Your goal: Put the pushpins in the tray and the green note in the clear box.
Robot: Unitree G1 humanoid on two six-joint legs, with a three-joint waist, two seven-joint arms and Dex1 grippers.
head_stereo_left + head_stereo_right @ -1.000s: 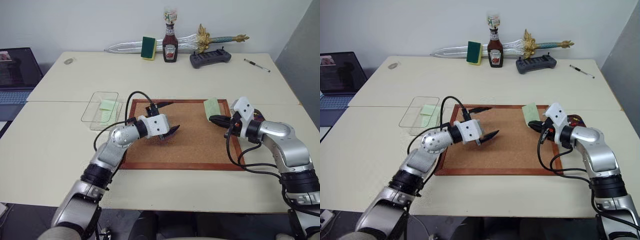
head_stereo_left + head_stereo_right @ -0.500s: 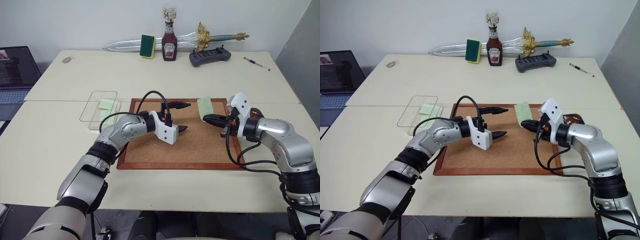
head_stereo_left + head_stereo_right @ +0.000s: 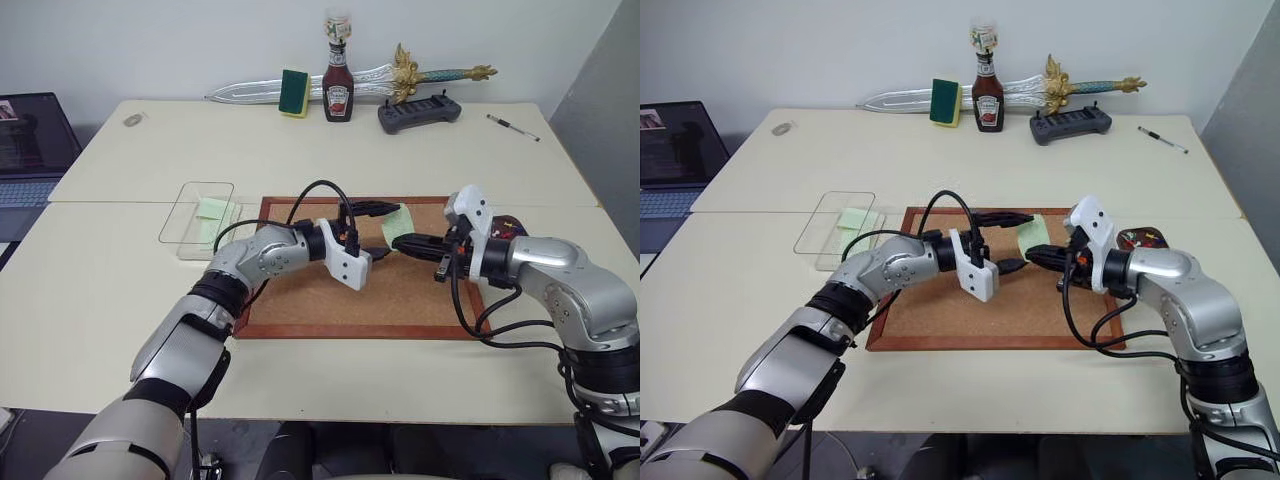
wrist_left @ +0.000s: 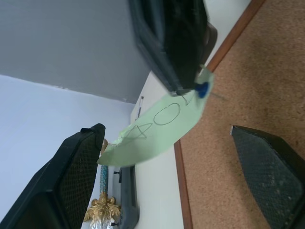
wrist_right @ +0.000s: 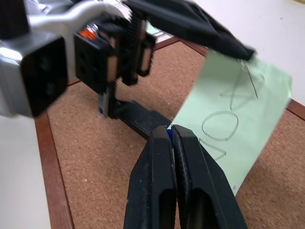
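Green note (image 3: 392,224) hangs above the cork board (image 3: 300,300), pinched at one edge by the right gripper (image 5: 170,136), whose two black fingers are pressed together. Right wrist view shows handwriting on the paper and a blue pushpin (image 5: 168,134) head wedged at the fingertips; left wrist view shows that same blue pin (image 4: 202,88) poking through the note's corner. Left gripper (image 3: 378,232) points sideways at the note with fingers spread wide, one finger above the paper and one below, not clamping it. Head views add what wrist views lack: clear box (image 3: 190,232) sits just off the board's left edge with another pale green slip (image 3: 213,208) inside. Small dark tray (image 3: 1140,239) with coloured pins lies beyond the right arm, partly hidden. Along the table's far edge: sponge (image 3: 295,93), ketchup bottle (image 3: 338,90), toy sword (image 3: 420,73), grey holder (image 3: 420,114), pen (image 3: 513,128). Laptop (image 3: 35,135) at far left.
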